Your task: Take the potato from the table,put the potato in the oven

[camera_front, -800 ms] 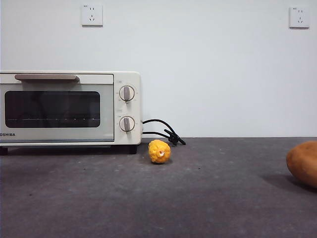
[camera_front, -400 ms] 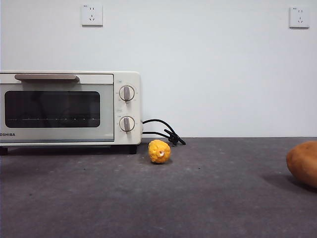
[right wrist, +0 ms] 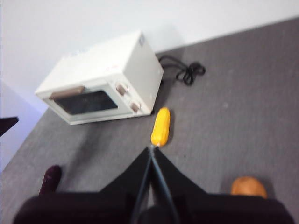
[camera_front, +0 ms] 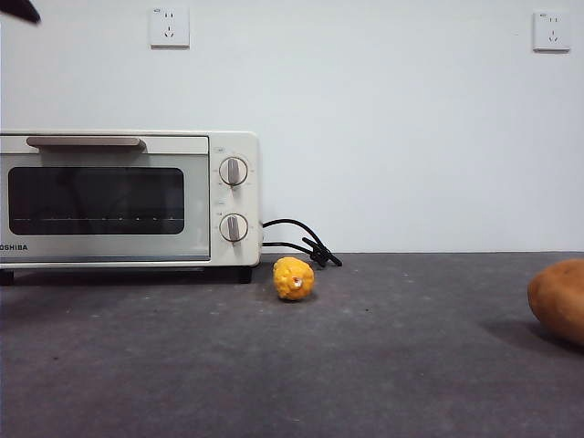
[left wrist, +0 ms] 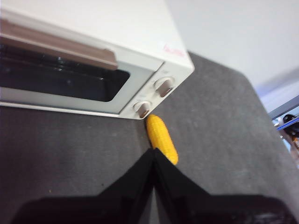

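Since the earlier front views, only one thing has changed: a black arm tip (camera_front: 18,9) is now showing at the top left corner, where the wall was bare before; the front view alone does not tell which arm it belongs to. Everything on the table (camera_front: 383,365) is sitting where it was.

The potato (camera_front: 558,299) is resting on the table at the far right edge of the front view, partly cut off, well apart from the oven (camera_front: 128,199). In the right wrist view it is lying just beside the right gripper (right wrist: 152,148), untouched. The oven is standing at the left with its glass door closed (camera_front: 96,201), the bar handle (camera_front: 85,142) across the top and two round knobs (camera_front: 234,172) on its right panel. Its black cord (camera_front: 301,242) is trailing out onto the table behind it.

A yellow corn cob (camera_front: 294,278) is lying near the oven's right front corner, seen end-on from the front and lengthwise from both wrists. A dark reddish item (right wrist: 49,178) is showing in the right wrist view, too blurred to name.

The left gripper (left wrist: 153,150) is hovering high up at the left, well away from the corn cob, jaws pressed together and holding nothing. The right gripper is likewise closed to a narrow point, empty.
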`<state>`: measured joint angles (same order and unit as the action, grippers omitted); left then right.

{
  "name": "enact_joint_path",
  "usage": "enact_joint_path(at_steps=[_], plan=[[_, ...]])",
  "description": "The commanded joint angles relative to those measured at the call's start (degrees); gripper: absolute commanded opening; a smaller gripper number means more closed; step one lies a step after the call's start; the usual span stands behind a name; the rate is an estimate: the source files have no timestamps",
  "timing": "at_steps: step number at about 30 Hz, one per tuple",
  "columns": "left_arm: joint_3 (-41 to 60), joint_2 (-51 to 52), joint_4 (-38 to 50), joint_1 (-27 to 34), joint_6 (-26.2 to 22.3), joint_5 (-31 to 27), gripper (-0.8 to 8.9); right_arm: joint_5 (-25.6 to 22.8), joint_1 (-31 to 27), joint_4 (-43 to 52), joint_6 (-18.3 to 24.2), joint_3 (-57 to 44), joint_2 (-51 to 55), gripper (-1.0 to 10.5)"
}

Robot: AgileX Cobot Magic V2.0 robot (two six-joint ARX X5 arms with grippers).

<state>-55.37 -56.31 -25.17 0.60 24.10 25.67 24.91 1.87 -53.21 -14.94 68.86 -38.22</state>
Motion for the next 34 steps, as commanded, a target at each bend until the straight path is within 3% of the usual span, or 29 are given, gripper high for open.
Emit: enact_joint_path(at_steps=[1, 7, 15, 26, 34], plan=[[0.11, -2.82, 2.62, 0.46, -2.12, -0.44, -0.05, 0.26, 0.04, -1.27, 0.68, 0.35, -1.27, 0.0], [0.07, -8.63, 8.83, 2.21, -0.15, -0.59, -0.05, 0.37, 0.04, -4.22, 0.66, 0.35, -4.00, 0.0], [-2.03, -15.69, 12.74, 4.15, 2.97, 0.31, -0.05, 4.31, 0.04, -5.49, 1.97, 0.35, -5.18, 0.0], [-18.75, -29.16, 7.26, 4.20, 2.56, 2.82, -0.06, 4.28, 0.04, -5.38, 3.21, 0.35, -5.18, 0.0], [-25.09, -34.93, 1.57, 4.20, -1.92, -1.64, -0.05, 4.28, 0.04, -5.38, 3.17, 0.35, -5.16, 0.0]])
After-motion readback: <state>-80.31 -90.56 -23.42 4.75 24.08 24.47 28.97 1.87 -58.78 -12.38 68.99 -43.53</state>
